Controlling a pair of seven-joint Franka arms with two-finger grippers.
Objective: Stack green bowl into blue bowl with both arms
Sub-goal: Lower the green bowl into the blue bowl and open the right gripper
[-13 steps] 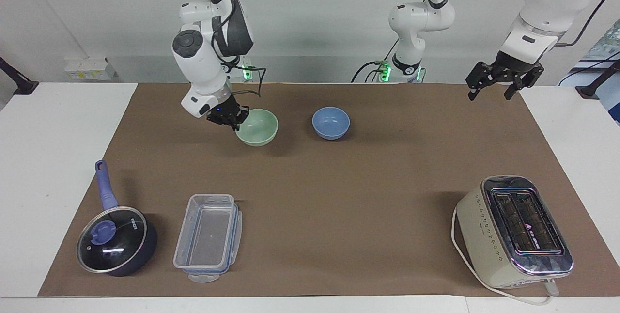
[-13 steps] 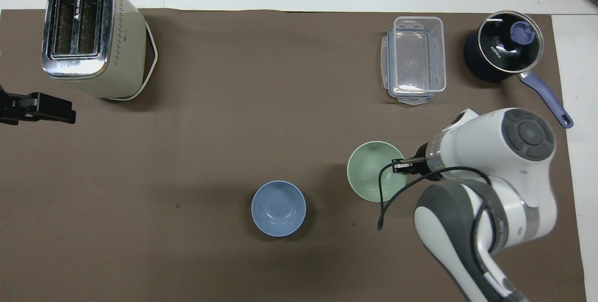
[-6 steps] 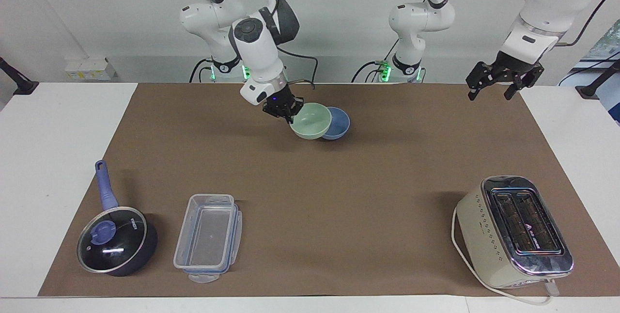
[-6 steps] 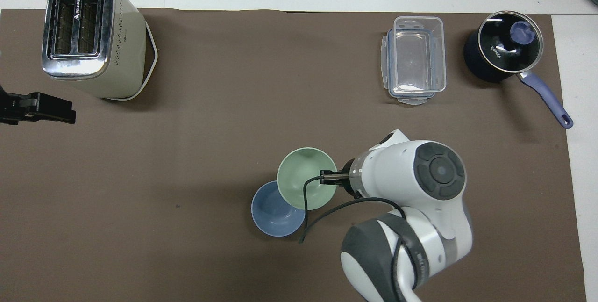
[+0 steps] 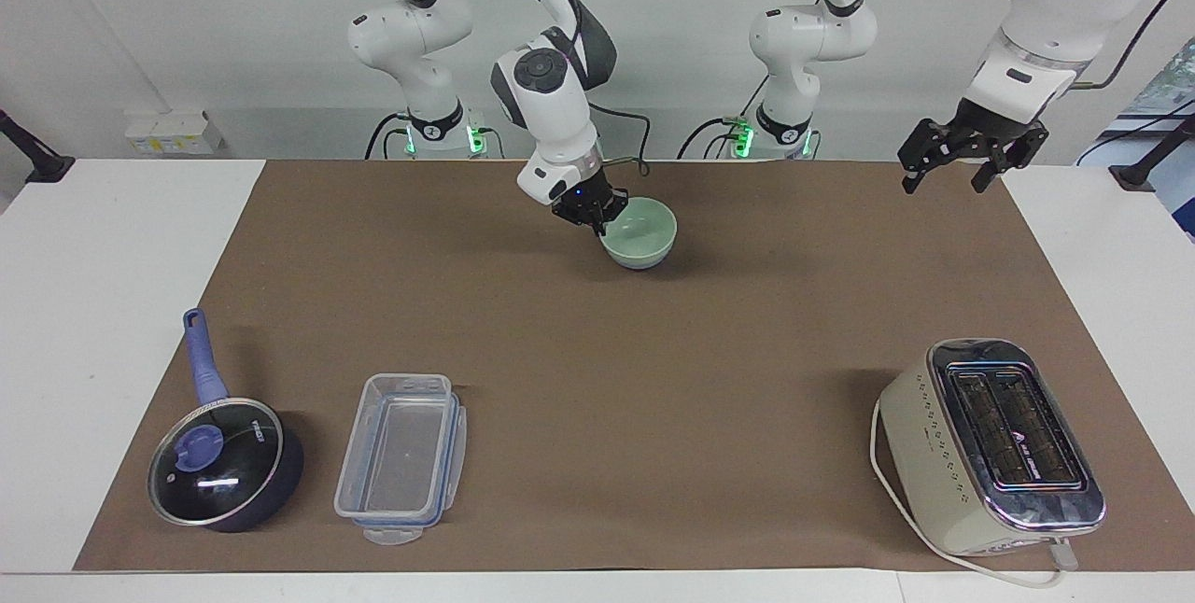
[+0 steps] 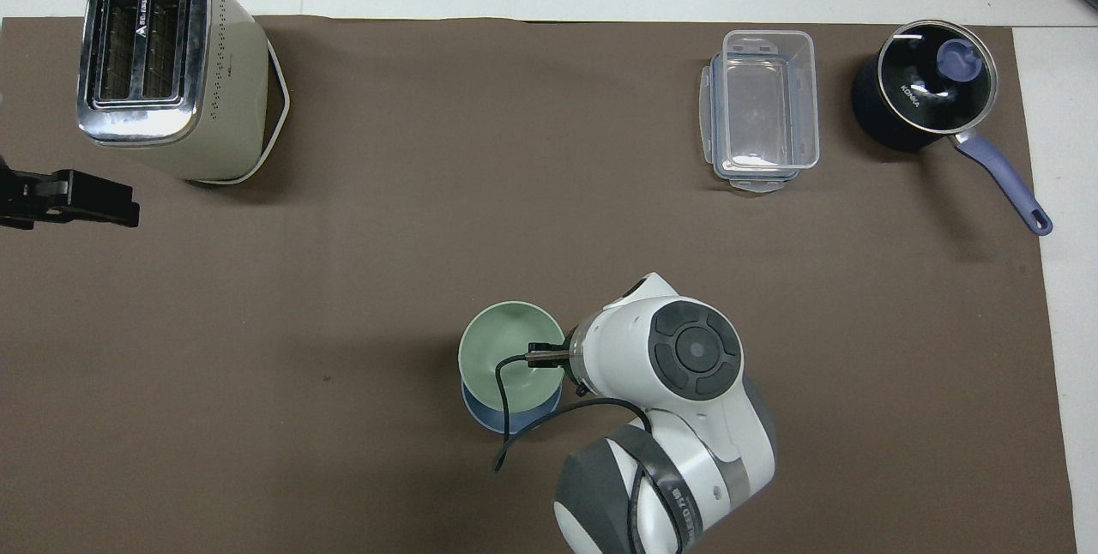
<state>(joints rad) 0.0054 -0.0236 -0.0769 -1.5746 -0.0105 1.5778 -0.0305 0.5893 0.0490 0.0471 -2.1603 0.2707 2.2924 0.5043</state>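
My right gripper is shut on the rim of the pale green bowl, on the side toward the right arm's end of the table. It holds the bowl directly over the blue bowl, which is almost wholly covered. Only a blue crescent shows under the green bowl in the overhead view, beside the right gripper. Whether the green bowl rests in the blue one I cannot tell. My left gripper waits open in the air over the mat's edge at the left arm's end; its fingers show in the overhead view.
A cream toaster stands far from the robots toward the left arm's end. A clear plastic container and a dark-blue lidded saucepan sit far from the robots toward the right arm's end. A brown mat covers the table.
The right arm has carried the green bowl sideways toward the table's middle and brought it over the blue bowl, now covering it. The left arm has not moved.
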